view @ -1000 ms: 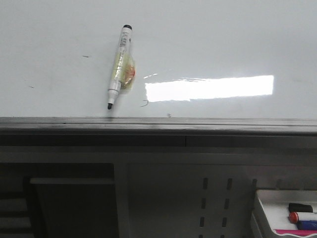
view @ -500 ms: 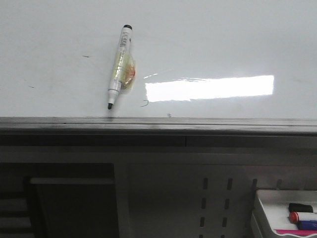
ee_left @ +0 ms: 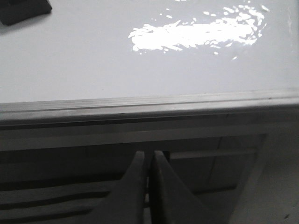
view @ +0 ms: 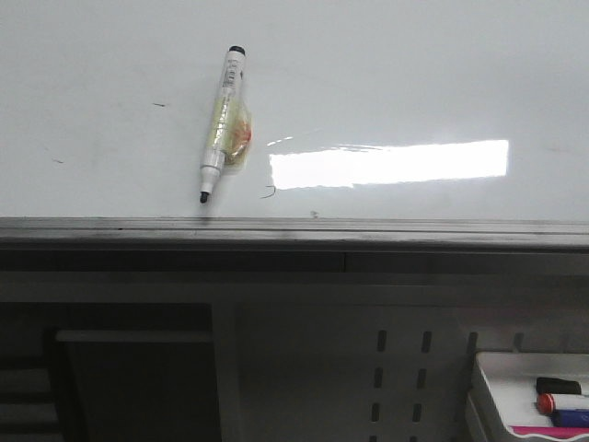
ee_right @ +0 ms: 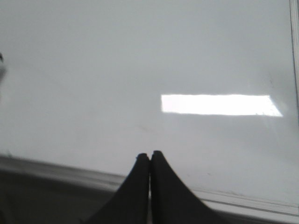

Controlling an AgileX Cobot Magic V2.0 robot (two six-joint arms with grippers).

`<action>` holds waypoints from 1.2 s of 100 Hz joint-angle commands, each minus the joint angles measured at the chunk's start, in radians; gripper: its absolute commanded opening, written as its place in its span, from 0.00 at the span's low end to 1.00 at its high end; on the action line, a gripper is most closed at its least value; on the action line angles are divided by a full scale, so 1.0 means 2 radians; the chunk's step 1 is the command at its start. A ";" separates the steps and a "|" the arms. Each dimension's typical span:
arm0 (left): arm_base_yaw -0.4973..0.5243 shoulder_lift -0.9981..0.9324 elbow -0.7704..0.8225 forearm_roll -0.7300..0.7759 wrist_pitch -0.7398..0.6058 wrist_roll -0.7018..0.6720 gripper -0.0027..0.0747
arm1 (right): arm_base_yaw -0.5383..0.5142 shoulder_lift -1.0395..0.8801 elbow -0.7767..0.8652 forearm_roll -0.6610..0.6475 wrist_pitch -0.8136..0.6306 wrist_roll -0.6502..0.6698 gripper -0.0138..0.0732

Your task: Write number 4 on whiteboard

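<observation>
The whiteboard (view: 414, 83) fills the upper front view, glossy white with a bright rectangular glare and a grey metal edge strip (view: 294, 230). A white marker (view: 221, 124) with black tip and yellowish tape round its middle lies on it, tip toward the edge. No number 4 shows; only tiny stray marks. Neither gripper shows in the front view. My left gripper (ee_left: 149, 154) is shut and empty, below the board's edge (ee_left: 149, 105). My right gripper (ee_right: 149, 155) is shut and empty, over the board's near edge (ee_right: 243, 198); the whiteboard (ee_right: 140, 56) fills that view.
Below the edge strip is a grey perforated panel (view: 396, 368). A white tray (view: 492, 373) at the lower right holds black, red and blue markers (view: 563, 403). A dark object (ee_left: 23, 10) lies on the board in the left wrist view.
</observation>
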 commanded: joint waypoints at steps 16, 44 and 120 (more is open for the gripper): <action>0.001 -0.013 0.017 -0.279 -0.105 -0.005 0.01 | -0.003 -0.006 0.009 0.235 -0.079 0.018 0.12; 0.000 -0.011 0.001 -0.397 -0.108 0.005 0.01 | -0.003 -0.004 -0.059 0.227 -0.023 0.015 0.12; -0.076 0.462 -0.325 -0.223 0.093 0.195 0.55 | 0.020 0.211 -0.253 0.067 0.155 -0.049 0.55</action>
